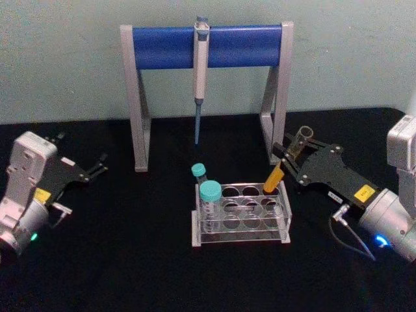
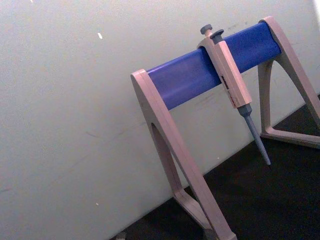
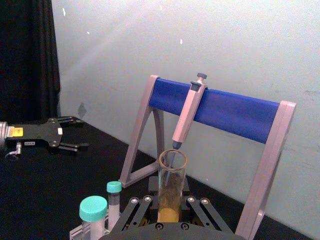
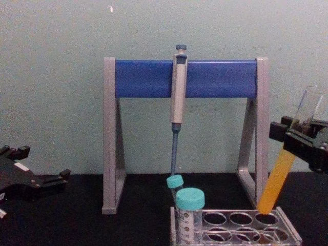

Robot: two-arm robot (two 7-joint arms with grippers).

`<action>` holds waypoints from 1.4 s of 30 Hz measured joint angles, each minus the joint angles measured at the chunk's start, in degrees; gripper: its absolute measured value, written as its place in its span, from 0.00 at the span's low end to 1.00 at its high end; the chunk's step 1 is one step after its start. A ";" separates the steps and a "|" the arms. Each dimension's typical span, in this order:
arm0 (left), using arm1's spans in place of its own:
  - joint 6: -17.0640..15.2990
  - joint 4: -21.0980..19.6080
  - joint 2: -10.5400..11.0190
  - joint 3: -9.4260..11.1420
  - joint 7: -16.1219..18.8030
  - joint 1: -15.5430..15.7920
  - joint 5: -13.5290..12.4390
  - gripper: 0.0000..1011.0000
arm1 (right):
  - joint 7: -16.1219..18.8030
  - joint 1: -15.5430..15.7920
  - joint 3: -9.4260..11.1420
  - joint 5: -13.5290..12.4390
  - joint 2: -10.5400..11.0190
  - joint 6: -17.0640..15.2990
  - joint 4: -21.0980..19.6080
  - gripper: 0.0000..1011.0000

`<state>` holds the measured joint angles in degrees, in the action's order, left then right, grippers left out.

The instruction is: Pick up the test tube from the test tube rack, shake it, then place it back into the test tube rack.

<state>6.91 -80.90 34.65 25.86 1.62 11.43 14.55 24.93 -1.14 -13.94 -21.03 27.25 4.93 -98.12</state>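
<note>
Tube (image 1: 273, 178) tilted, mouth up-right, at rack (image 1: 240, 238); right claw (image 1: 292, 151) pinching it; left claw (image 3: 82, 133) spread.

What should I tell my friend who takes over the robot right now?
Left gripper: open, holding nothing, parked at the table's left.
Right gripper: shut on the upper part of the test tube.
Test tube: tilted, orange liquid inside, lower end at the back right hole of the test tube rack, not standing upright in it.
Two teal-capped tubes stand at the rack's left side.
Done: the tube is gripped. Whether it has been shaken cannot be told.
Left: shake it if needed, stand it upright in the rack, let go.
</note>
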 joint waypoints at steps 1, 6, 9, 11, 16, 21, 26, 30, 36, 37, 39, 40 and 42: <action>0.00 0.00 0.00 0.00 0.00 0.00 0.00 0.99 | 0.00 -0.02 0.00 0.01 -0.01 0.00 0.03 0.22; 0.00 0.00 0.00 0.00 0.00 0.00 0.00 0.99 | -0.01 -0.11 -0.02 0.03 -0.10 0.02 0.20 0.22; 0.00 0.00 0.00 0.00 0.00 0.00 0.00 0.99 | -0.02 -0.16 -0.04 0.04 -0.14 0.04 0.29 0.22; 0.00 0.00 0.00 0.00 0.00 0.00 0.00 0.99 | -0.02 -0.18 -0.05 0.05 -0.15 0.04 0.32 0.22; 0.00 0.00 0.00 0.00 0.00 0.00 0.00 0.99 | -0.04 -0.22 -0.08 0.06 -0.17 0.07 0.40 0.22; 0.00 0.00 0.00 0.00 0.00 0.00 0.00 0.99 | 0.00 -0.49 -0.89 0.29 -0.21 0.01 0.51 0.22; 0.00 0.00 0.00 0.00 0.00 0.00 0.00 0.99 | -0.13 -1.69 -2.57 0.82 -1.15 -1.11 1.09 0.22; 0.00 0.00 0.00 0.00 0.00 0.00 0.00 0.99 | -0.66 -3.18 -3.81 1.48 -2.30 -1.77 2.12 0.22; 0.00 0.01 0.00 0.00 0.00 0.00 0.00 0.99 | -1.41 -7.00 -5.49 2.25 -4.78 -2.53 5.34 0.22; 0.00 0.00 0.00 0.00 0.00 0.00 0.00 0.99 | -1.54 -7.55 -5.62 2.38 -5.09 -2.53 5.88 0.22; 0.00 0.00 0.00 0.00 0.00 0.00 0.00 0.99 | -2.01 -9.28 -5.87 2.82 -5.99 -2.53 7.65 0.22; 0.00 0.00 0.00 0.00 0.00 0.00 0.00 0.99 | -2.35 -10.25 -5.87 3.11 -6.45 -2.48 8.67 0.22; 0.00 0.00 0.00 0.00 0.00 0.00 0.00 0.99 | -2.65 -10.98 -5.78 3.32 -6.75 -2.43 9.48 0.22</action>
<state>6.91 -80.90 34.65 25.86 1.62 11.43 14.55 22.28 -12.11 -19.71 -17.71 20.50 2.50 -88.64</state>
